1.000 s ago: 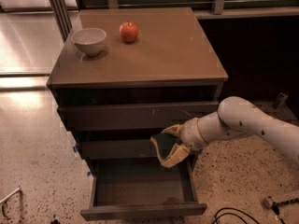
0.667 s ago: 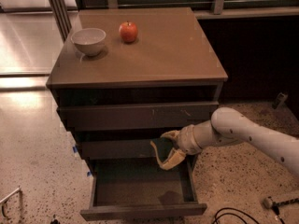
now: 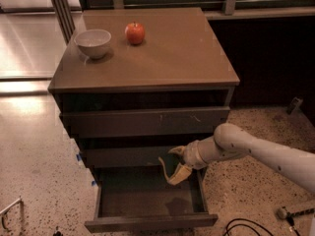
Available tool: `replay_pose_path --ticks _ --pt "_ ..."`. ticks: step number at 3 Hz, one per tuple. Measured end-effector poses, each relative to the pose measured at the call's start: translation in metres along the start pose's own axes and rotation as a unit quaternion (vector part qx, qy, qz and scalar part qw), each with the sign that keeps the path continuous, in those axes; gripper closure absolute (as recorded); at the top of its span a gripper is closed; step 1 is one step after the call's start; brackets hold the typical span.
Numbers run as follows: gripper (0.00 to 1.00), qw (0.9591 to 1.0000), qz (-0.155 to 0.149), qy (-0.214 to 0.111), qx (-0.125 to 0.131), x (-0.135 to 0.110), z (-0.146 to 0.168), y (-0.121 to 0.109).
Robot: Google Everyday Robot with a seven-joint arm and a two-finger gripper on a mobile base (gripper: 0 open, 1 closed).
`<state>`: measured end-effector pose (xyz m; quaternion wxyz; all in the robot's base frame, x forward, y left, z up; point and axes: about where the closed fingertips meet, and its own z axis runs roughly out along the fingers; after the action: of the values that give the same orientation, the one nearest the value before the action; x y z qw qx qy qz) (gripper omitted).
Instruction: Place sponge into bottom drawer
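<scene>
1. sponge [image 3: 173, 164] is pinched in my gripper [image 3: 175, 169], which is closed narrow on it. the dark green face shows, with a strip of yellow beneath. it hangs over the right rear part of the bottom drawer [image 3: 147, 224], above the tray and, as far as i can judge, not touching its floor.
2. i hold it there because that drawer is pulled out and its tray lies open right under the sponge. the two drawers above look pushed in, so my arm [image 3: 256, 151] comes in low from the right, just in front of the middle drawer front.
3. my judgement is that the carry is nearly done. what remains is to lower a little and let go.
4. the bowl [image 3: 93, 42] and the apple [image 3: 135, 33] stand on the cabinet top [image 3: 167, 58], well apart from my work.
5. some things are hard to make out. i cannot tell where my yellowish fingers end and the yellow foam begins. the tray floor is dark and shadowed, so the gap beneath the sponge is unclear. my arm is cut off at the right edge, and a cable [image 3: 239, 226] runs out of frame at the bottom right.
</scene>
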<state>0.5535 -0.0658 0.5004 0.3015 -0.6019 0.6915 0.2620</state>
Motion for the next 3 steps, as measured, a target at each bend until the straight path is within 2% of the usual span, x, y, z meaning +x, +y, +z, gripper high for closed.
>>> replay_pose_path --ticks 1,2,3 --pt "1.00 1.0000 0.003 0.004 -0.003 0.024 0.028 0.010" --pt "1.00 0.9999 0.013 0.003 -0.005 0.068 0.077 0.021" --pt "1.00 0.9996 0.026 0.002 -0.013 0.124 0.142 0.034"
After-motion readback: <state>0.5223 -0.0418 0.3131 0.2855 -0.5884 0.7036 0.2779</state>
